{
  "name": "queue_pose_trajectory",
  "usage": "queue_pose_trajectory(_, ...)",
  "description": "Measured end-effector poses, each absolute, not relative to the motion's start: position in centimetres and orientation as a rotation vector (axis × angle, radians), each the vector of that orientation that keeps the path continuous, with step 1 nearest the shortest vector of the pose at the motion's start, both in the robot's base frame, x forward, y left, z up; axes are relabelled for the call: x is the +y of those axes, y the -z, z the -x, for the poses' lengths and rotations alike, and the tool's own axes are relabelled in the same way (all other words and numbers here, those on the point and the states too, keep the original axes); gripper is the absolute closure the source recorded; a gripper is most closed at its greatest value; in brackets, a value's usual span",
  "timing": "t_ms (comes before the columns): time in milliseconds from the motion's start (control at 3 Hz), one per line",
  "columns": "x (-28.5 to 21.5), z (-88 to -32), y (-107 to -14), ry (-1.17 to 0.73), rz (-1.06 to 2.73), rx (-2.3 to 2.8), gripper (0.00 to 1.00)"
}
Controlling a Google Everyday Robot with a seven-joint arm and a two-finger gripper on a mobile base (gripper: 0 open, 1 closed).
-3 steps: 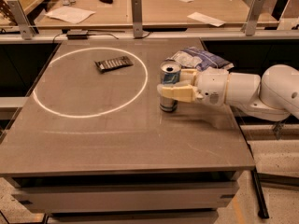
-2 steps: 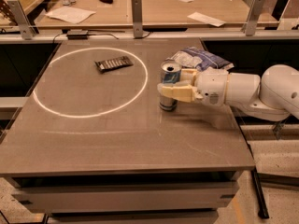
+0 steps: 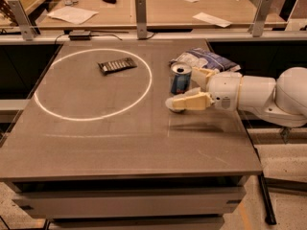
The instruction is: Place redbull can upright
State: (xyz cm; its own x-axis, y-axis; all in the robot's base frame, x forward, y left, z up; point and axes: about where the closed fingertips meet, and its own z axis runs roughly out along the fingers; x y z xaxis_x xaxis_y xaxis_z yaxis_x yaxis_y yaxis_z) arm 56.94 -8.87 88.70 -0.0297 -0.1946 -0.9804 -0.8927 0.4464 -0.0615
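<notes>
A second ago the cream-coloured fingers (image 3: 189, 102) of the white two-finger gripper (image 3: 185, 88) were clamped across the middle of the slim blue-and-silver metal redbull can (image 3: 181, 79). Now they have sprung apart. The near finger has dropped toward the near side and lies low across the front of the can's base. The far finger sits just right of the can's upper body, by the crumpled blue-and-white snack bag (image 3: 211, 60). The can's blue panel and red mark, covered before, are now exposed, and the can has shifted slightly right and far from where it was held.

The redbull can stands upright with its silver top and tab facing up. It is on the grey counter (image 3: 120, 143), just right of the painted white ring (image 3: 91, 119) and just in front of the snack bag. The flat dark bar wrapper (image 3: 117, 65) lies well apart inside the ring, on its far side.

The fingers are released and hold nothing, though the can is still bracketed between them. The near finger is just beside or perhaps touching the can's lower edge, and which of the two cannot be told, since it hides the base. The far finger is close on the right.

The placing looks essentially done, because the can appears to rest on its own. What remains is for the white arm (image 3: 259, 92) to draw back to the right without either finger brushing the tall, narrow can and tipping it.
</notes>
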Motion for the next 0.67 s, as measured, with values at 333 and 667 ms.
queue_pose_trajectory(333, -9.03, -56.83, -88.73, -0.738, 1.017, 1.550, 0.00)
queue_pose_trajectory(667, -8.93, -56.71, -89.23, -0.752, 1.088, 1.594, 0.00)
